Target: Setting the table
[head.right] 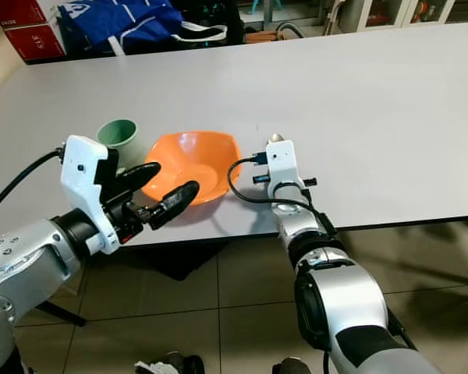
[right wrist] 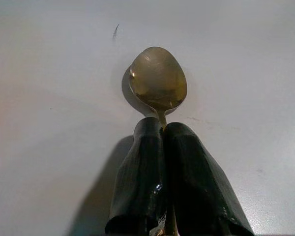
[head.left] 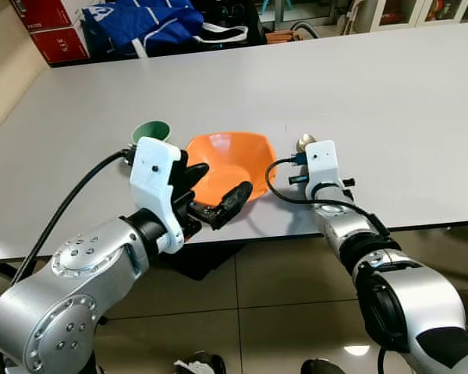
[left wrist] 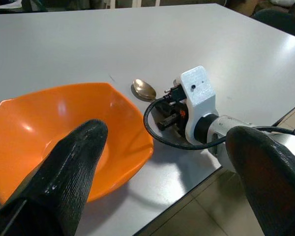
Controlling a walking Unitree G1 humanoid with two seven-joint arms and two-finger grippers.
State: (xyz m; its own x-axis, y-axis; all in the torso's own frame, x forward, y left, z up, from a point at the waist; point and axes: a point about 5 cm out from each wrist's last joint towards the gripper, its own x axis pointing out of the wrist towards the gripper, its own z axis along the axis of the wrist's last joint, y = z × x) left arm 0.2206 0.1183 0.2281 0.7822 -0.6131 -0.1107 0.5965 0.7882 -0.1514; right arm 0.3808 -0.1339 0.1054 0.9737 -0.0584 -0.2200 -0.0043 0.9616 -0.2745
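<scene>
Right gripper (right wrist: 162, 132) pinched shut on spoon (right wrist: 158, 79) handle, bowl of spoon lying on grey table (head.left: 390, 101) just right of orange bowl (head.left: 230, 160), left gripper (head.left: 214, 191) spread over bowl's near rim, green cup (head.right: 118, 134) beside.

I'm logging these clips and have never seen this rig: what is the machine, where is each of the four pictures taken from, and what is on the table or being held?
This is a humanoid robot with two silver arms, each ending in an end effector of two long black fingers. The two wide pictures come from the two eyes of its head camera, looking down at a grey table. The other two come from cameras on the wrists, each looking along that arm's own fingers.

On the table stand an orange bowl, a green cup beside it on the robot's left, and a metal spoon on the bowl's other side.

The left end effector is open over the bowl's near rim. The right end effector is shut on the spoon's handle, with the spoon's bowl sticking out past the fingertips.
</scene>
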